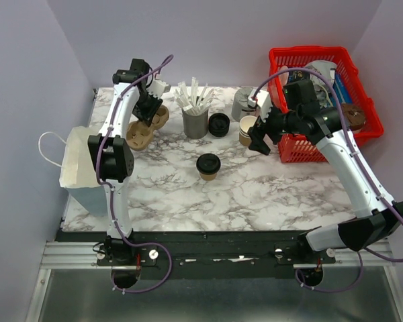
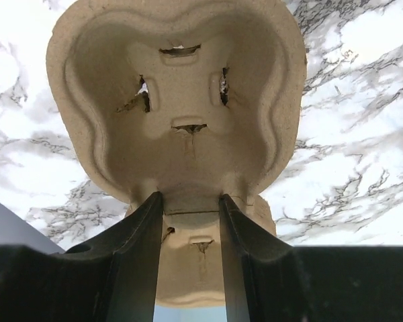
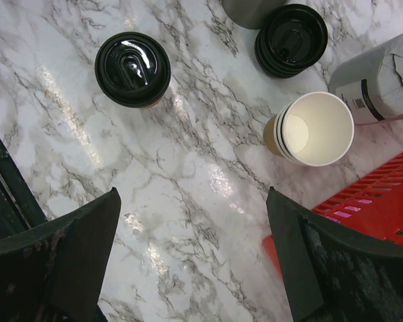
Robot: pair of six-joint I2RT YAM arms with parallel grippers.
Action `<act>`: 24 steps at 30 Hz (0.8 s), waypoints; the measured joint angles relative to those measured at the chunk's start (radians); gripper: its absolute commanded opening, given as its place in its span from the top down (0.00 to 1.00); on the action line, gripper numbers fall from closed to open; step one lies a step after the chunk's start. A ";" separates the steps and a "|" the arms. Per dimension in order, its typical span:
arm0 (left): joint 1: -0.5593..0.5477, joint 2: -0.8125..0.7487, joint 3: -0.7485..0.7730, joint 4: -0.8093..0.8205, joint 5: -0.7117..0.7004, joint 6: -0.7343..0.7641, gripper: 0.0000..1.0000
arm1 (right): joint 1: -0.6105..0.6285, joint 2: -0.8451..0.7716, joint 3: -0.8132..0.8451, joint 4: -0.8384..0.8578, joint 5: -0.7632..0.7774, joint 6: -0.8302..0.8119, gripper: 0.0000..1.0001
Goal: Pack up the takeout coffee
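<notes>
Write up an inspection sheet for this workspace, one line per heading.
Surface: marble tabletop, no spill seen.
Job's things: takeout coffee upright mid-table, lid on, not yet packed; pulp cup carrier at the far left; white paper bag at the left edge.
Clutter: stack of black lids; lidless stack of paper cups; grey cup of stir sticks; grey wrapped roll; red basket at the far right.
Claws: left claw shut on the carrier's centre ridge; right claw open above bare marble.
Cables: purple cables loop along both arms.
Surroundings: lavender walls around the table.
</notes>
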 measured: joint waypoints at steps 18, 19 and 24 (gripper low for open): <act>0.040 0.104 0.228 0.044 -0.012 -0.051 1.00 | 0.000 0.035 0.002 -0.012 -0.026 0.000 0.02; 0.042 0.088 0.183 0.050 -0.006 -0.065 1.00 | 0.000 0.035 0.002 -0.012 -0.026 0.000 0.02; 0.047 0.063 0.054 0.028 -0.013 -0.089 1.00 | 0.000 0.035 0.002 -0.012 -0.026 -0.001 0.02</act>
